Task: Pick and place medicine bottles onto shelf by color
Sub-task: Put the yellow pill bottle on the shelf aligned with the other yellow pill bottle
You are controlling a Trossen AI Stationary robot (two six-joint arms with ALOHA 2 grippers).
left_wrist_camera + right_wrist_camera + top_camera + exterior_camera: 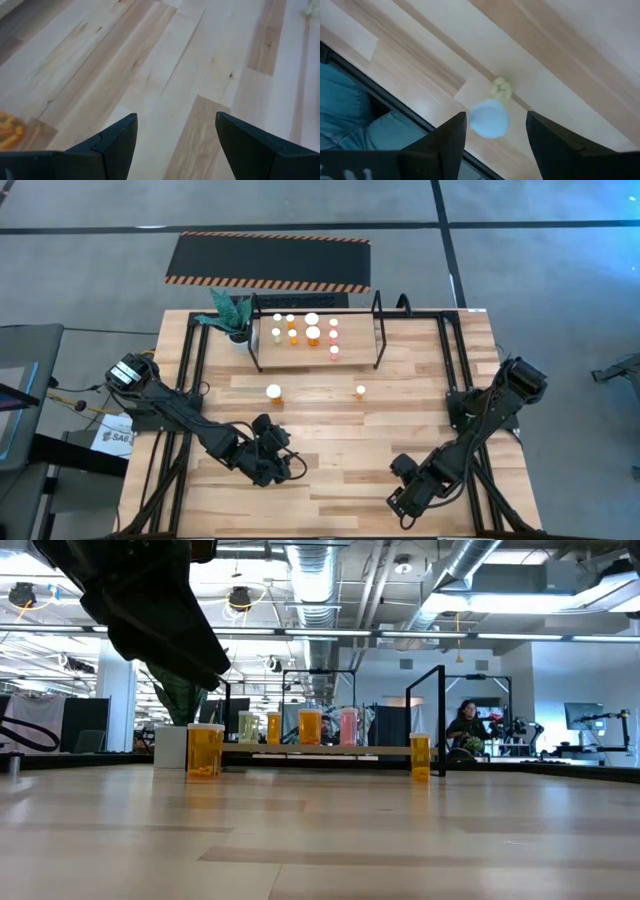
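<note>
Near the worktop's (330, 420) front-right edge, the right end effector (496, 131) is spread around a yellow bottle (490, 118); centre it, then pinch.

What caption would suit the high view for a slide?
Both arms wait near the table's front edge; two orange medicine bottles stand before the shelf.

Shelf (350, 346): light wood board, black hoop ends, at table's far side. Nine white-capped bottles (312, 332) upright on it, yellow, orange, pink. Two orange bottles (274, 392) stand on the table before it, well apart. One yellow, white-capped bottle (490, 117) stands near the table's edge.
</note>
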